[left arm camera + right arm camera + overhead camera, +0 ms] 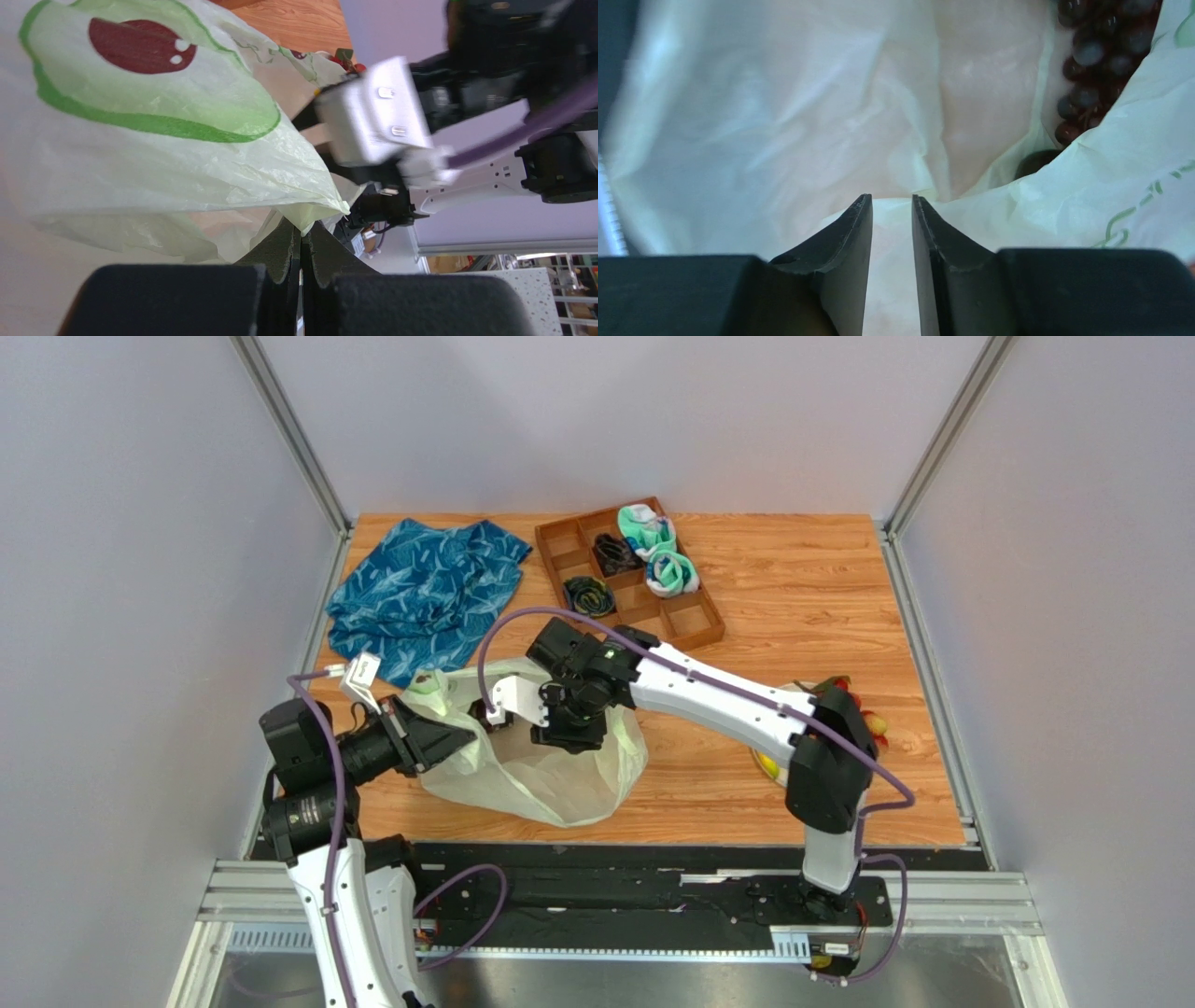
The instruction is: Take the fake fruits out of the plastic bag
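The plastic bag [561, 777] lies crumpled at the table's front left, pale yellowish with a green and red print [140, 45]. My left gripper [452, 738] is shut on a fold of the bag's rim [319, 210] and holds it up. My right gripper [565, 725] reaches down into the bag's mouth; in the right wrist view it [892, 203] is narrowly open and empty over bag film. A dark purple grape bunch [1099, 49] and a dark round fruit [1036, 162] lie inside the bag at its left. Red and yellow fruits [853, 703] lie on the table behind the right arm.
A blue patterned cloth [421, 592] lies at the back left. A brown divided tray [699, 623] at the back centre holds teal-white socks [671, 570] and black cords [589, 595]. The right arm [730, 693] spans the table's middle.
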Tool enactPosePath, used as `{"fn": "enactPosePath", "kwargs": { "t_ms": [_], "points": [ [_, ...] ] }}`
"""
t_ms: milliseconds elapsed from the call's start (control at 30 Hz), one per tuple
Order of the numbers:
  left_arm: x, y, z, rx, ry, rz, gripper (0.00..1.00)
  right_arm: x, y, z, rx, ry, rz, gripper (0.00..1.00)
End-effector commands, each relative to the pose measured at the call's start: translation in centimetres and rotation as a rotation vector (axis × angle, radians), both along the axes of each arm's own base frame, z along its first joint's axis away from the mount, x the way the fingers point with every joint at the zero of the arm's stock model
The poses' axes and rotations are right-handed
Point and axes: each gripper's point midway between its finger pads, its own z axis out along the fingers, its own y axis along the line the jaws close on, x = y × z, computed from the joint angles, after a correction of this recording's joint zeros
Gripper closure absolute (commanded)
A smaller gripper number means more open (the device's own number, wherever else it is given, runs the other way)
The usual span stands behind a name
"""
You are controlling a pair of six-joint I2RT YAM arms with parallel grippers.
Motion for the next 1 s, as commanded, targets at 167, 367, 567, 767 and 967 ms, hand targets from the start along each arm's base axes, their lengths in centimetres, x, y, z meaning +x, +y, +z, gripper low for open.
{"fn": "enactPosePath", "kwargs": {
  "t_ms": [167,367,567,767,967],
  "points": [
    [-0.4,-0.1,0.6,0.012,-0.034,-0.013,1.00,11.7,1.1,-2.9,-0.017,-0.239,-0.257,0.64],
    [0.0,0.0,0.4,0.000,-0.026,-0.007,1.00,11.0,2.1,-4.6,-0.021,-0.197,-0.198,0.53],
    [0.0,-0.1,0.4,-0.002,-0.025,-0.015,1.00,14.5,1.3,-7.0,-0.117,-0.343,-0.256,0.24],
    [0.1,0.0,0.2,-0.008,-0.018,-0.014,1.00,16.4,0.0,-9.5,-0.235,-0.433,-0.239,0.12],
    [0.2,0.0,0.2,-0.009,-0.018,-0.013,1.00,17.4,-2.8,-12.1,-0.406,-0.510,-0.243,0.10]
  ]
}}
